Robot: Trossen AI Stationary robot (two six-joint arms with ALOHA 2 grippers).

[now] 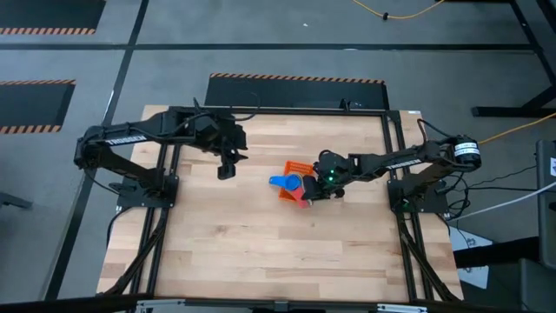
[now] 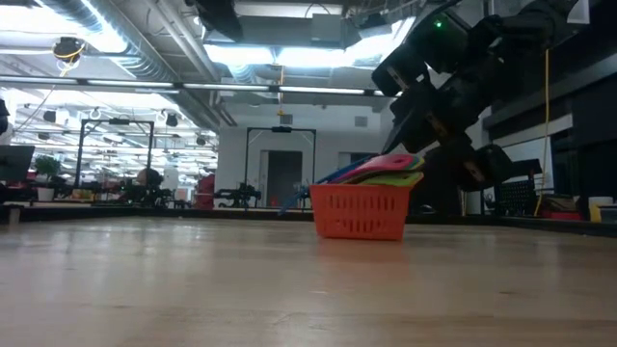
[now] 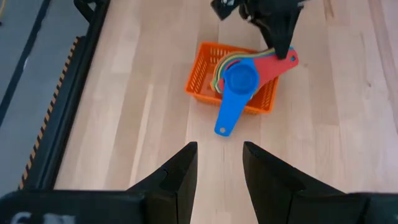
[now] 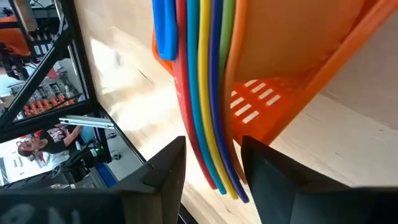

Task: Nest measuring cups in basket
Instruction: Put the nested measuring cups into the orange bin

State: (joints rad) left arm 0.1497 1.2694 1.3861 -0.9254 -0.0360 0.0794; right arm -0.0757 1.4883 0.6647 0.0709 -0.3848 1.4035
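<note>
The orange mesh basket (image 1: 298,171) (image 3: 205,78) (image 2: 360,212) sits on the table's middle. Several nested measuring cups lie in it, a blue one (image 3: 239,78) on top. Its handle (image 3: 225,121) sticks out over the basket's rim toward the left arm. The other handles, red (image 3: 280,63) uppermost, fan out together toward the right arm. My right gripper (image 1: 323,184) (image 4: 214,168) is open at the basket's right side, a finger on either side of those stacked handles (image 4: 208,112). My left gripper (image 1: 228,167) (image 3: 219,158) hovers open, left of the basket. My right gripper has the free ends of the stacked handles (image 4: 221,177) between its two fingers, and the handles run along the fingers. I cannot tell whether the fingers (image 4: 168,168) touch them. The cups rest in the basket.
Bare wooden table (image 1: 261,252) lies near, left and right of the basket. Dark frame rails (image 1: 165,217) (image 1: 404,235) run along both table sides. The arm bases stand at the left and right edges.
</note>
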